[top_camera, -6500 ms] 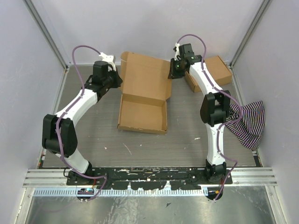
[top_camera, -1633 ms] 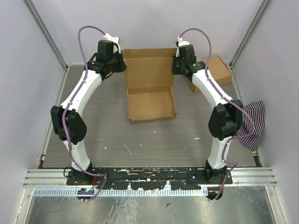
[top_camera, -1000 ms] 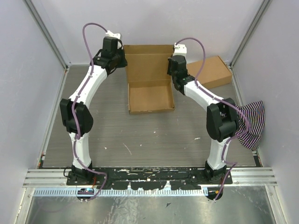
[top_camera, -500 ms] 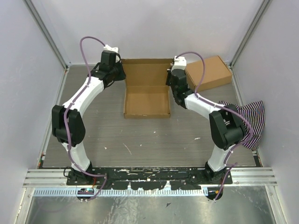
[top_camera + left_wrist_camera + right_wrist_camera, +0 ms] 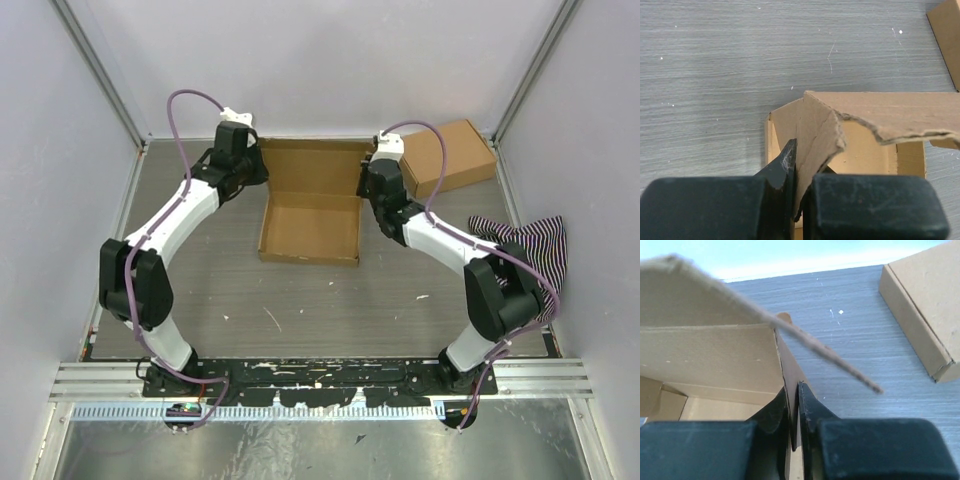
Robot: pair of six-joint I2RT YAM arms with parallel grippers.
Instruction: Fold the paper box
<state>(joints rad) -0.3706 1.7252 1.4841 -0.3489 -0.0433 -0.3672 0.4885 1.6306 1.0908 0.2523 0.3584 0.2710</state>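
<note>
The paper box (image 5: 309, 230) sits open near the back middle of the table, its tray walls up and its lid panel (image 5: 312, 165) raised at the far side. My left gripper (image 5: 252, 168) is at the lid's left corner. In the left wrist view it (image 5: 801, 175) is shut on a torn-edged side flap (image 5: 817, 135). My right gripper (image 5: 367, 180) is at the lid's right corner. In the right wrist view it (image 5: 794, 410) is shut on the thin right side flap (image 5: 788, 371), with the lid (image 5: 705, 287) slanting overhead.
A compact flat brown carton (image 5: 450, 155) lies at the back right, close beside the right arm, and shows as the carton (image 5: 925, 315) in the right wrist view. A black-and-white striped cloth (image 5: 530, 262) hangs by the right wall. Enclosure walls stand at left, right and back.
Both arms have drawn back toward the near side, pulling the box with them. The lid now stands shorter and more upright from above. Both grips stay on the flaps.
</note>
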